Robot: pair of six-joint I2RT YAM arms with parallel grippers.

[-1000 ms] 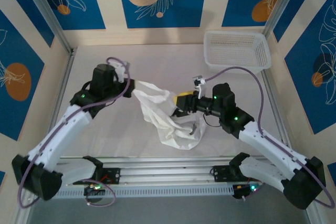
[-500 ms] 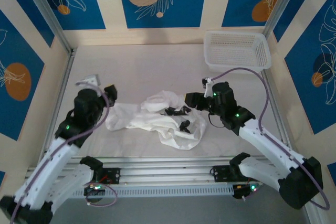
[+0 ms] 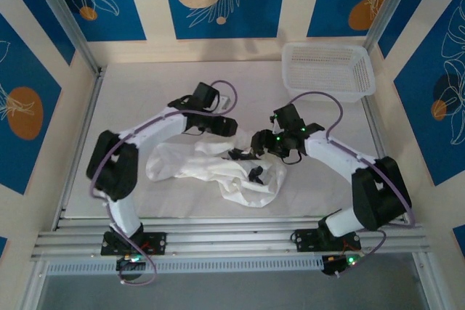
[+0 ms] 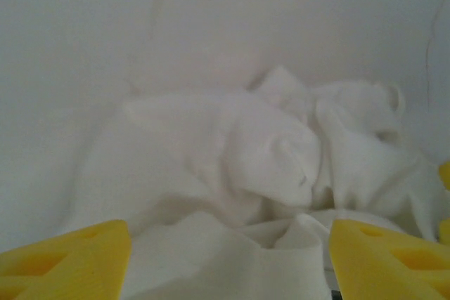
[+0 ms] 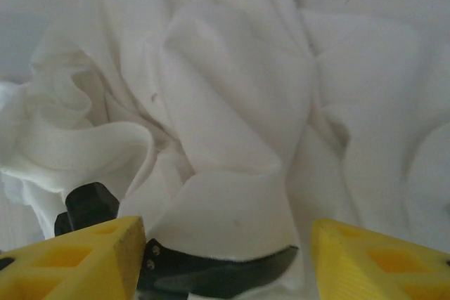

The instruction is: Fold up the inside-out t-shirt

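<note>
Nothing is folded yet: the shirt (image 3: pixel 218 172) lies crumpled mid-frame, with the left gripper (image 3: pixel 227 127) and right gripper (image 3: pixel 256 143) both spread wide over it, holding nothing.

The t-shirt (image 3: pixel 234 178) and mesh basket (image 3: pixel 365 70) are white; wall panels (image 3: pixel 254 5) blue with orange circles.

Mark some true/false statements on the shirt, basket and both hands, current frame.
1. The t-shirt lies crumpled and unfolded on the table. True.
2. The t-shirt sits in the basket. False: the basket is empty at the far right corner, apart from the t-shirt.
3. The left hand and the right hand are both open. True.
4. The left hand is clamped shut on a sleeve. False: its fingers stand wide apart over the cloth.
</note>
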